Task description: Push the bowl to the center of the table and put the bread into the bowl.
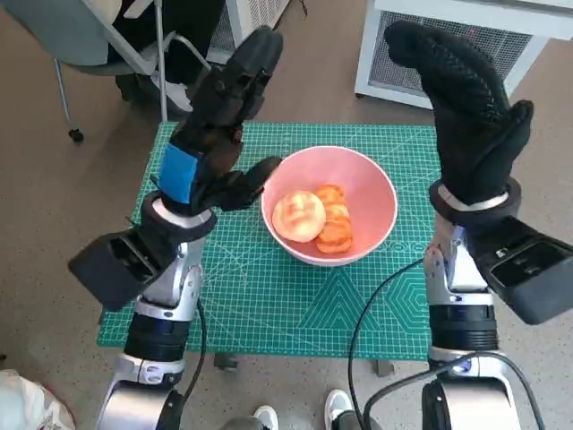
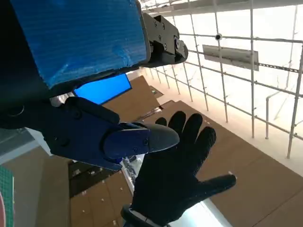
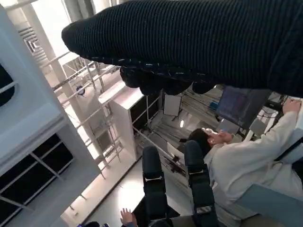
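A pink bowl (image 1: 358, 193) is seen in the head view near the middle of a green cutting mat (image 1: 269, 296) that covers the small table. Inside the bowl a round pale bread roll (image 1: 298, 215) lies beside a darker, orange-brown ridged piece of bread (image 1: 335, 226), the two touching. White grid lines and markings are printed on the mat, but no lettering can be read.

The left hand (image 1: 219, 125) is held raised above the mat's far left part, its fingers extended and apart; nothing is held in it. The thumb is pointed toward the bowl's rim, though contact cannot be judged. The right hand (image 1: 466, 98) is raised above the table's right side, its gloved fingers spread, as the left wrist view confirms (image 2: 177, 175); nothing is gripped.

In the right wrist view a person in a pale top (image 3: 246, 165) is seated behind two dark fingers of the left hand.
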Robot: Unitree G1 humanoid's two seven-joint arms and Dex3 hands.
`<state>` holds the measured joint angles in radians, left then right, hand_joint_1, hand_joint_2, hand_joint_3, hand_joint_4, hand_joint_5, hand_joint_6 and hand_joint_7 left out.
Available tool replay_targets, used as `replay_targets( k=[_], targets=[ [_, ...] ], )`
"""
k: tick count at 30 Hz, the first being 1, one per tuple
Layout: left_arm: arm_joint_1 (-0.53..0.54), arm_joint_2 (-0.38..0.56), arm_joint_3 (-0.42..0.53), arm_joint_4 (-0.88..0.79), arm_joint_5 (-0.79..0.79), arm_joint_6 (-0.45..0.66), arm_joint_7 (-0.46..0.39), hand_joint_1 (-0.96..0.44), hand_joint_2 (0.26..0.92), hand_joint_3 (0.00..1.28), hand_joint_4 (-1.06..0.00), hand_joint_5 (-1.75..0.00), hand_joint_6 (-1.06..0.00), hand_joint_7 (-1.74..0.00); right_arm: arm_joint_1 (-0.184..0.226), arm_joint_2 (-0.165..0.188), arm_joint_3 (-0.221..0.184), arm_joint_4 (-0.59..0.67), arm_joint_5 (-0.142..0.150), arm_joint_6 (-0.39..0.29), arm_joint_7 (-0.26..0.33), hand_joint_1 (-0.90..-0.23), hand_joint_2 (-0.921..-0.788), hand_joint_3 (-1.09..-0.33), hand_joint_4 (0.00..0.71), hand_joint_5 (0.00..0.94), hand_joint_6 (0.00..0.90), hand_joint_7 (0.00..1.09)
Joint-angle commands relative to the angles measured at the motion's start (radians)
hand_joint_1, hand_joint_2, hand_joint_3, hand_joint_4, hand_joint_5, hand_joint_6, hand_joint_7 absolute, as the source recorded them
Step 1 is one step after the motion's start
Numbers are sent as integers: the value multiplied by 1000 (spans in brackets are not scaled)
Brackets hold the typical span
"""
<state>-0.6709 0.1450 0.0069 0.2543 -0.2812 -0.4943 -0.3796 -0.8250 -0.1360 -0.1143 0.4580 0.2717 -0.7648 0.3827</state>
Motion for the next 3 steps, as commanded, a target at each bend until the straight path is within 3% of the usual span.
replay_targets(
  k=[1,3],
  targets=[
    [6,-9,12,-27,10,14,6,-579,921,339,-177,-14,-240,-114,-5,-1,2,14,-11,-6,8,-584,-921,-744,190,173,-1,686],
    [6,-8,15,-28,12,17,5,-580,921,339,-178,-14,-241,-113,-6,-2,2,19,-14,-10,8,-586,-921,-744,192,169,-1,687]
  ],
)
